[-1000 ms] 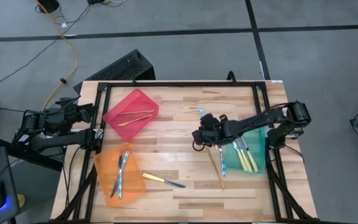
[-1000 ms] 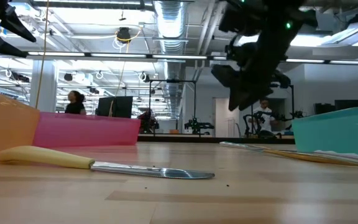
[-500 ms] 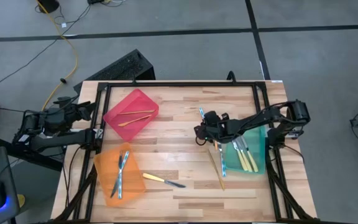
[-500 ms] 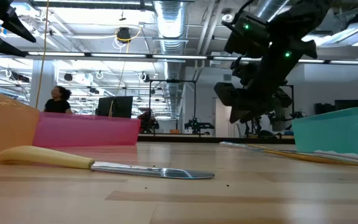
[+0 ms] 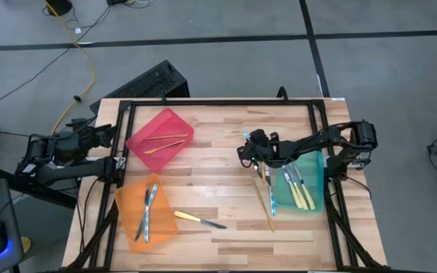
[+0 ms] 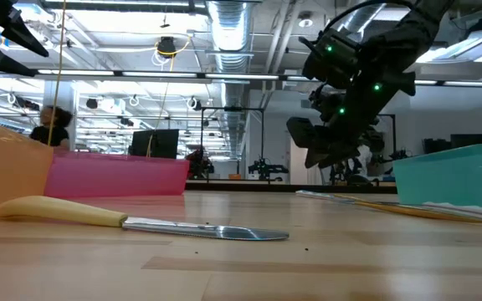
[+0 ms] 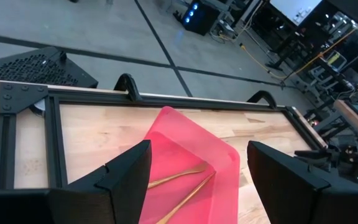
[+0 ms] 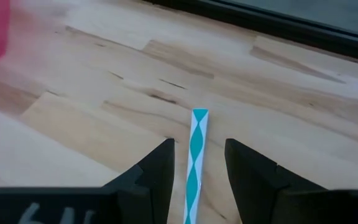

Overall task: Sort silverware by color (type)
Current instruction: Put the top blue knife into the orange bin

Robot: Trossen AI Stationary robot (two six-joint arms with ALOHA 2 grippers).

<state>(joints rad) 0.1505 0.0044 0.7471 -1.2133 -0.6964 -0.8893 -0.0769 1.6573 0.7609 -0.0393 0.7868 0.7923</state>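
Note:
My right gripper (image 5: 243,149) hangs open a little above the table, near the middle. Its fingers stand on either side of a silvery-blue piece (image 8: 196,149) near that piece's far end, without touching it. The piece lies flat on the wood (image 5: 245,136). Also flat on the table are a gold piece (image 5: 265,203) and a yellow-handled knife (image 5: 198,220). My left gripper (image 7: 197,186) waits open at the table's left edge, beside the red bin (image 7: 191,168).
The red bin (image 5: 160,137) at the far left holds two gold pieces. The orange bin (image 5: 144,210) at the near left holds silvery-blue pieces. The green bin (image 5: 303,184) at the right holds yellow-handled pieces. A black frame (image 5: 218,102) rims the table.
My right gripper has gone toward the table's far edge and down, along the silvery-blue piece to its far end. Its fingers have kept the same gap. The cutlery has not moved.

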